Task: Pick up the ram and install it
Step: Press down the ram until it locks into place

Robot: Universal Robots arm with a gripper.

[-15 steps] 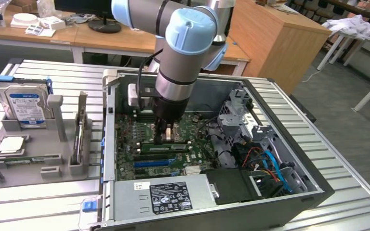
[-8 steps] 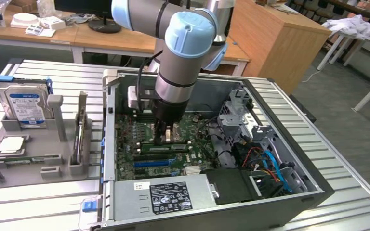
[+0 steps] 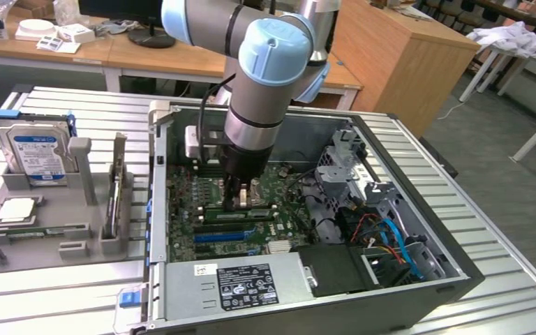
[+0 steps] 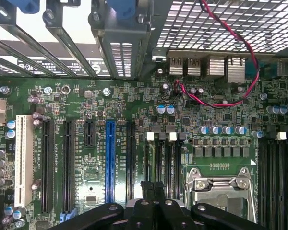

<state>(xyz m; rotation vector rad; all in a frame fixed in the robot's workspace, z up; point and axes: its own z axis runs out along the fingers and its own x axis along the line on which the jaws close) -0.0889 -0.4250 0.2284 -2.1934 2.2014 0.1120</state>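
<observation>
Arm: the robot arm reaches straight down into the open computer case, which lies on its side on the slatted bench
Jaws: closed, the dark fingertips pressed together low over the motherboard; whether they pinch anything cannot be told
Ram: a narrow green stick lies on the motherboard just under the jaws, partly hidden by them
Ram axis: long axis runs about 9 to 3 o'clock in the exterior view, level with the board; which end is which cannot be told, nor whether it is fully seated
Neighbours: a blue slot sits at 6 o'clock of the ram, parallel to it; the processor socket is just beside the fingertips
Edges: the case wall stands at 9 o'clock of the jaws, the drive cage and cables at 3 o'clock, the power supply at 6 o'clock
Open room: free space straight above the board, around the arm
Outside the case: at 9 o'clock a grey rack holds a hard drive, well apart from the jaws
</observation>
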